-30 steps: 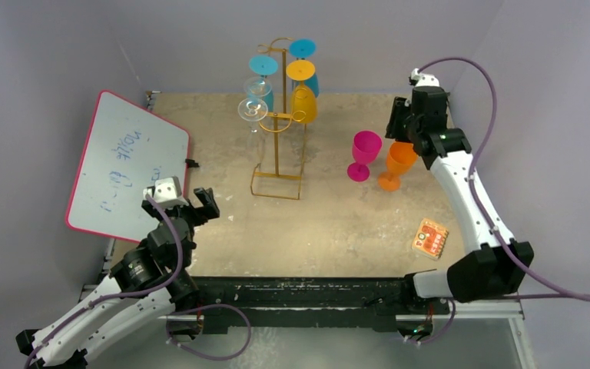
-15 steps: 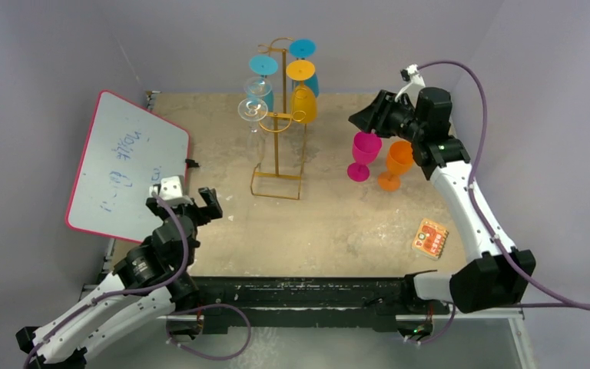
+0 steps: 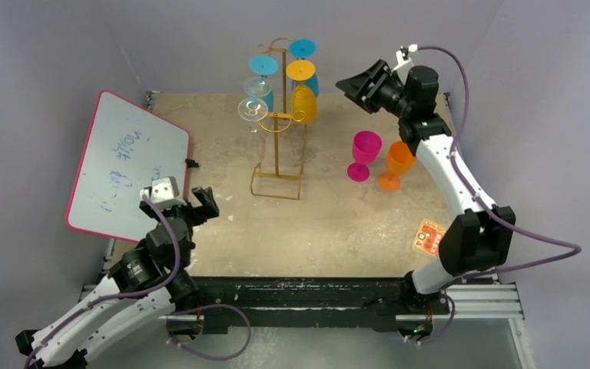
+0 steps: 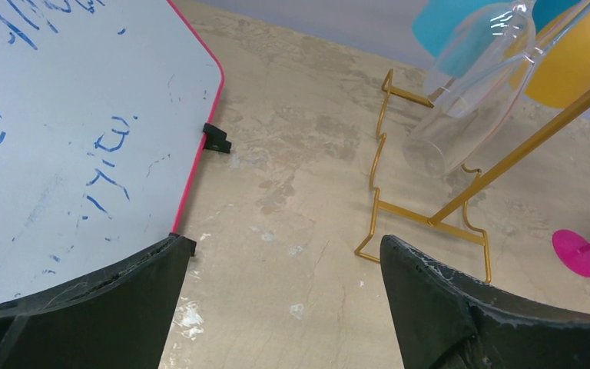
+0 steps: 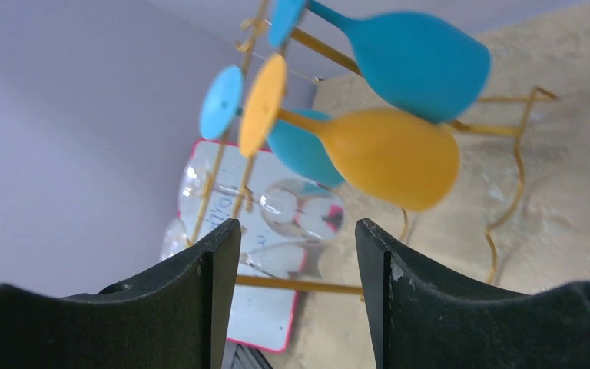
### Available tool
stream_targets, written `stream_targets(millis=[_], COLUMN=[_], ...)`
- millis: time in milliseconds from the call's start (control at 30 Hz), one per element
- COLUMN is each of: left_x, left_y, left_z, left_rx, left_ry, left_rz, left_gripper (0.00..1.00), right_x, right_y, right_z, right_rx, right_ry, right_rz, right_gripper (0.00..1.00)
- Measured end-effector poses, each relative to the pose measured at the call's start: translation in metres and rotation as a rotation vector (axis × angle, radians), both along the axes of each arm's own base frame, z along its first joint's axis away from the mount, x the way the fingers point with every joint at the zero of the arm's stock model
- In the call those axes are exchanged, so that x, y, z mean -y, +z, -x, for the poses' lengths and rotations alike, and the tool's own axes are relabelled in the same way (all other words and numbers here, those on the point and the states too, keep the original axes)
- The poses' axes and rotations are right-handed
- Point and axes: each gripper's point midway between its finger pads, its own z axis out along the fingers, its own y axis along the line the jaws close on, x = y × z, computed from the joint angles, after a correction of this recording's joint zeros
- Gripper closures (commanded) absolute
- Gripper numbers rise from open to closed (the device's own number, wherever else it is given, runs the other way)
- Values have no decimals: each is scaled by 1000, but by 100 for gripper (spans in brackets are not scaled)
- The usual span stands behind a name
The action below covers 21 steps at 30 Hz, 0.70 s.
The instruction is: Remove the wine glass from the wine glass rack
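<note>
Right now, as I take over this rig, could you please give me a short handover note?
Left end effector: open, empty, low beside the whiteboard.
Right end effector: open, empty, raised right of the wine glass rack, facing the yellow glass.
Off the rack: pink glass and orange glass, upright on the table.
To do: yellow glass, two blue glasses, two clear glasses hang there, none gripped.

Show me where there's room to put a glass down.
The widest bare stretch of table lies in front, between the gold rack and the orange card. A smaller gap sits between whiteboard and rack. It's crowded beside the pink glass and orange glass.
</note>
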Motion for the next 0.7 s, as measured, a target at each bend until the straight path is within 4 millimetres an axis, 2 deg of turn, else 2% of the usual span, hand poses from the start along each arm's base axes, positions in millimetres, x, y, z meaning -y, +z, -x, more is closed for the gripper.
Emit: stream_targets(millis=[133, 267, 500, 700], left_x=[1, 4, 8, 4], left_y=[-2, -7, -8, -5], left_z=[-1, -4, -7, -4], left_rx=[-8, -34, -61, -49], left_ry=[8, 9, 8, 10], left_rz=[-4, -31, -63, -49], left_gripper=[4, 4, 4, 4], right_x=[-14, -30, -65, -67], right_y=[26, 36, 38, 21], right_z=[-14, -23, -56, -67], right_rx=[52, 63, 37, -26], right_ry=[14, 36, 67, 10], right_rz=[-35, -57, -53, -26], right_gripper=[39, 38, 33, 31])
